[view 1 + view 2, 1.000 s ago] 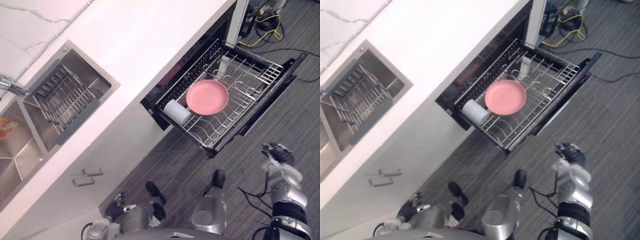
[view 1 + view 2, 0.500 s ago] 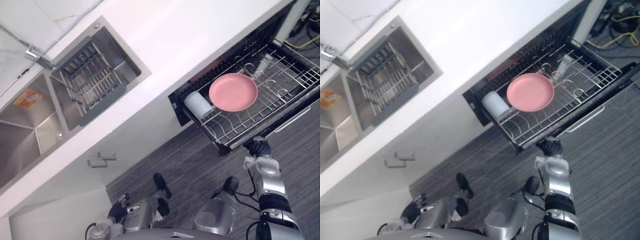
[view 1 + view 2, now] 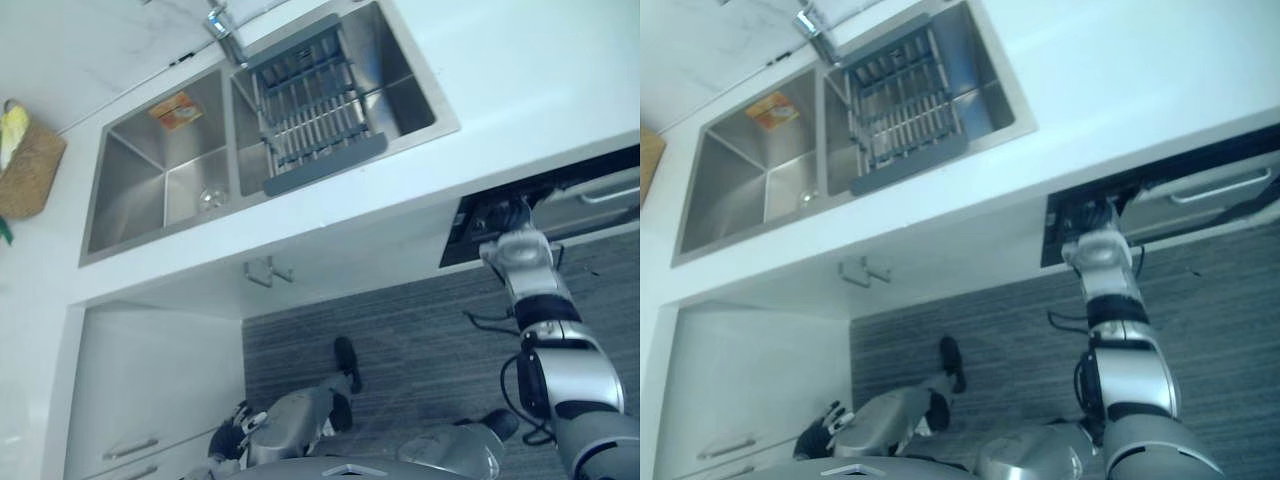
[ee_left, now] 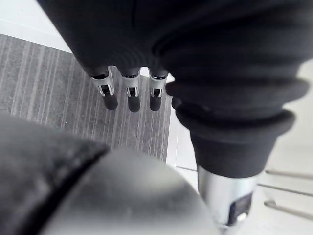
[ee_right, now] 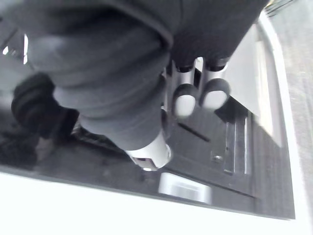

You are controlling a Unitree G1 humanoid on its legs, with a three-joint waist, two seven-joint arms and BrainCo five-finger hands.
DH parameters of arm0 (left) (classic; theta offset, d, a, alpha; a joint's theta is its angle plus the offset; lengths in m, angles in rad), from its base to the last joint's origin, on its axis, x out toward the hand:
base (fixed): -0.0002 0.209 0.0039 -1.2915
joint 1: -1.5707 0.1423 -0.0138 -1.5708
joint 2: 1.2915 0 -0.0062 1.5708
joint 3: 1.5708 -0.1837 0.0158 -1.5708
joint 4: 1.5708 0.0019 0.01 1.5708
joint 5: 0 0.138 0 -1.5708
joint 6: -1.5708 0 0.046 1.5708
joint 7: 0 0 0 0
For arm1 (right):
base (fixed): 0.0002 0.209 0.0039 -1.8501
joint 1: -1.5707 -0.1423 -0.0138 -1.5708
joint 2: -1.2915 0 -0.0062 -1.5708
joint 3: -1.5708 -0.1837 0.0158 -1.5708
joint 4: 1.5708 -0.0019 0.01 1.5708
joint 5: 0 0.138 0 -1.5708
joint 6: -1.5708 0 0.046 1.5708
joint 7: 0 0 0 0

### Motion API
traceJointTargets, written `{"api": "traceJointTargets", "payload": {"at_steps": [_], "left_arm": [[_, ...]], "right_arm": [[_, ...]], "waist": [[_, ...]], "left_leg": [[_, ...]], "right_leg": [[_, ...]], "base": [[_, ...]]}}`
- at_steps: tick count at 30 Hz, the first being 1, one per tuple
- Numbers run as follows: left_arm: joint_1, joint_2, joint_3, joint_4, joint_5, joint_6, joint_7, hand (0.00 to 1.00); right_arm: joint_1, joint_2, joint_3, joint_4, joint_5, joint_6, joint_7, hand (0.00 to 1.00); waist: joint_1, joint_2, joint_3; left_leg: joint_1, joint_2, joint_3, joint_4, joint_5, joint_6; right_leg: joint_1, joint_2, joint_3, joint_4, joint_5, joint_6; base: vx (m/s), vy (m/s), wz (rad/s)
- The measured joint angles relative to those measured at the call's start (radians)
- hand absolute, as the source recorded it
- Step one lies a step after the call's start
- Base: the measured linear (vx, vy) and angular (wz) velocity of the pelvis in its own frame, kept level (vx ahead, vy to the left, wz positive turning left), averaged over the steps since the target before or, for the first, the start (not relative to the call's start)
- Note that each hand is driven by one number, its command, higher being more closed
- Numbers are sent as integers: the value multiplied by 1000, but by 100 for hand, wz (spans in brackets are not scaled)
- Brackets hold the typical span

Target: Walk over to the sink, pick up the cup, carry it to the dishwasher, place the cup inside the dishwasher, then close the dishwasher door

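The dishwasher's grey front (image 3: 600, 205) with its bar handle (image 3: 1220, 186) lies almost flush under the white counter (image 3: 540, 60); a dark control strip (image 3: 462, 228) shows at its left end. My right hand (image 3: 508, 216) is stretched forward against that dark strip. In the right wrist view its fingers (image 5: 187, 100) are curled and rest on the glossy dark panel (image 5: 215, 142), holding nothing. The rack and what lies on it are hidden behind the front. My left hand (image 3: 238, 440) hangs low by my side, its fingers (image 4: 129, 95) relaxed and empty.
A double steel sink (image 3: 130, 190) sits in the counter, with a grey drain rack (image 3: 310, 100) over its right basin, an orange packet (image 3: 176, 108) in the left one and a tap (image 3: 224, 22) behind. A woven basket (image 3: 30, 165) stands far left. Cabinet handles (image 3: 264, 270) jut below.
The rack with the white cup and pink plate has slid in under the counter. My right hand rose to the dishwasher's front. The camera swung left toward the sink.
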Motion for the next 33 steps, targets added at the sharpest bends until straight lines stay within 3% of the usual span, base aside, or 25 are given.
{"api": "traceJointTargets", "payload": {"at_steps": [2, 9, 10, 12, 14, 16, 17, 20, 23, 27, 30, 32, 33], "left_arm": [[13, -1, 11, -7, 1, 6, -8, 0], [20, -2, 14, -12, 0, 2, -47, 0], [18, -3, 14, -13, -29, 4, -78, 0], [18, -8, 13, -11, -86, 19, -137, 0], [20, -12, 13, -1, -119, 24, -175, 0], [23, -5, 41, 8, -125, 24, -173, 0], [24, -2, 56, 13, -136, 24, -174, 0], [31, 14, 119, 24, -174, 19, -158, 0], [24, 51, 179, 40, -198, 14, -120, 0], [-17, 49, 211, 41, -198, 15, -107, 0], [-47, 48, 254, 64, -196, 16, -110, 0], [-63, 48, 267, 69, -170, 15, -110, 0], [-67, 49, 270, 71, -158, 15, -110, 0]], "right_arm": [[-5, -39, 34, 9, -33, -4, 13, 0], [-18, -47, 11, 4, -16, -6, 49, 0], [19, -36, -46, -48, 3, -13, 41, 0], [150, 19, -175, -219, 66, -74, -6, 0], [340, 156, -293, -447, 95, -208, -79, 0], [462, 245, -321, -518, 127, -281, -103, 0], [499, 274, -333, -514, 138, -297, -105, 0], [689, 402, -367, -461, 194, -332, -100, 0], [827, 475, -377, -190, 245, -340, -67, 0], [854, 503, -419, 46, 211, -341, -63, 0], [869, 523, -460, 128, 246, -285, -23, 0], [876, 523, -486, 140, 279, -218, 36, 0], [877, 523, -490, 145, 283, -210, 52, 0]], "waist": [[0, 3, 0], [-8, 5, -1], [-8, 2, 1], [-7, -5, 5], [-19, -33, 4], [-45, -71, -10], [-48, -87, -14], [-54, -174, -60], [-56, -240, -90], [-52, -264, -94], [-51, -295, -103], [-48, -316, -106], [-46, -321, -110]], "left_leg": [[-6, -1, -14, 0, 4, -1], [-1, 9, 0, 0, 1, 3], [0, 12, 14, 0, 1, 3], [6, 21, 28, 0, 0, 4], [16, 38, 49, 0, -6, 13], [23, 53, 55, -1, -9, 11], [32, 59, 60, -1, -10, 9], [53, 90, 81, -1, -20, -6], [94, 121, 79, -1, -35, -28], [122, 131, 73, -2, -43, -40], [150, 135, 73, -2, -54, -50], [165, 136, 70, -2, -61, -48], [166, 136, 70, -2, -62, -48]], "right_leg": [[7, 0, -18, 9, -3, 3], [7, 1, -18, 12, -8, 5], [6, 7, -18, 2, -5, 1], [8, 26, -12, -26, 4, -10], [12, 57, 7, -58, 12, -21], [21, 80, 11, -76, 15, -24], [27, 89, 16, -83, 14, -26], [35, 136, 41, -119, 5, -40], [87, 188, 32, -172, 2, -46], [127, 208, 27, -192, -5, -58], [154, 218, 28, -204, -15, -79], [168, 224, 35, -204, -32, -123], [168, 224, 36, -203, -34, -134]], "base": [[-14, -73, 18], [-25, -80, 0], [-7, -83, -5], [8, -77, -15], [37, -100, -26], [54, -115, -16], [96, -173, -33], [102, -174, -32], [78, -146, -7], [11, -69, 3], [-16, -45, -4], [-7, -34, 4], [-5, -16, 5]]}}
